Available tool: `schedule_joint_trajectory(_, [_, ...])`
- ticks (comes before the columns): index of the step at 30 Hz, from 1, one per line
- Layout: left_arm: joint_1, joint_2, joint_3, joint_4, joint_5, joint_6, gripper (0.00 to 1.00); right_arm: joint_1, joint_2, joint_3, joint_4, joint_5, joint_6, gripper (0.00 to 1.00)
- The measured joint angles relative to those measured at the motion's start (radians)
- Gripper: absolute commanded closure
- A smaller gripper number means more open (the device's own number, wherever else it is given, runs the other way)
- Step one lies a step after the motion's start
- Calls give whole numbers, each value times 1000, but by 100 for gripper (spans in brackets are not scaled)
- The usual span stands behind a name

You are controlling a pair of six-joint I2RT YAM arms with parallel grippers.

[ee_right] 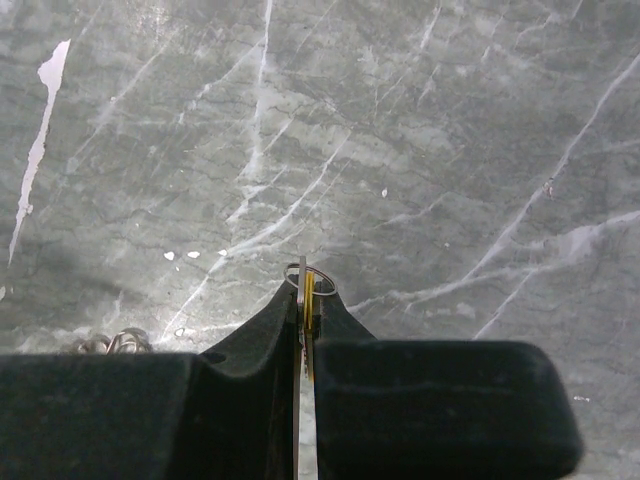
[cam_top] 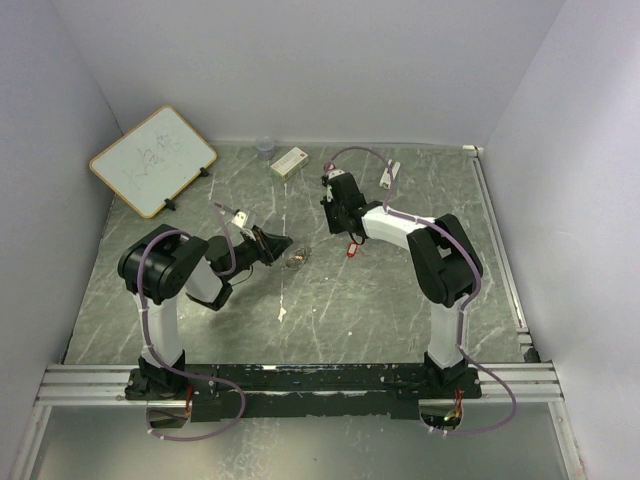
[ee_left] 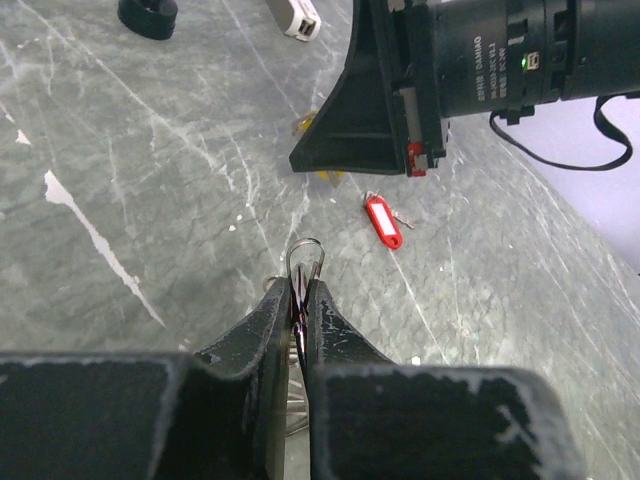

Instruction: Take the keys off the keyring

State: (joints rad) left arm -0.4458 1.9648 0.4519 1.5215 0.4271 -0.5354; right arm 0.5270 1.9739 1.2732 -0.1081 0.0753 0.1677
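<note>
A whiteboard (cam_top: 152, 160) with faint, unreadable scribble leaned at the left rear of the desk (cam_top: 400, 300). A clear cup (cam_top: 265, 148) and a white box (cam_top: 289, 162) sat farther right. The left arm (cam_top: 165, 270) reached low and rightward, the left jaws pinched shut on the keyring (ee_left: 305, 258). A red key (ee_left: 383, 220) lay loose nearby. The right arm (cam_top: 445, 265) bent leftward, the right jaws clamped on a yellow key (ee_right: 309, 292).

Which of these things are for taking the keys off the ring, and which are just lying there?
For the job:
- wire ring, pinched by the left gripper
- yellow key, pinched by the right gripper
- red key, lying on the table

Just lying about:
- whiteboard
- little clear cup
- white box
</note>
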Motion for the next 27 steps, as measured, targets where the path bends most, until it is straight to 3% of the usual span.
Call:
schedule_joint_trajectory(4, [0, 0, -24, 0, -31, 18, 84, 0, 0, 2, 6, -5, 0, 100])
schedule_joint_trajectory(14, [0, -41, -27, -5, -123, 85, 60, 0, 19, 29, 7, -13, 1, 88])
schedule_joint_trajectory(16, [0, -47, -27, -11, -144, 95, 45, 0, 31, 30, 7, -14, 1, 84])
schedule_joint_trajectory(27, [0, -50, -42, -40, -195, 119, 42, 1, 70, 38, 21, -27, 7, 62])
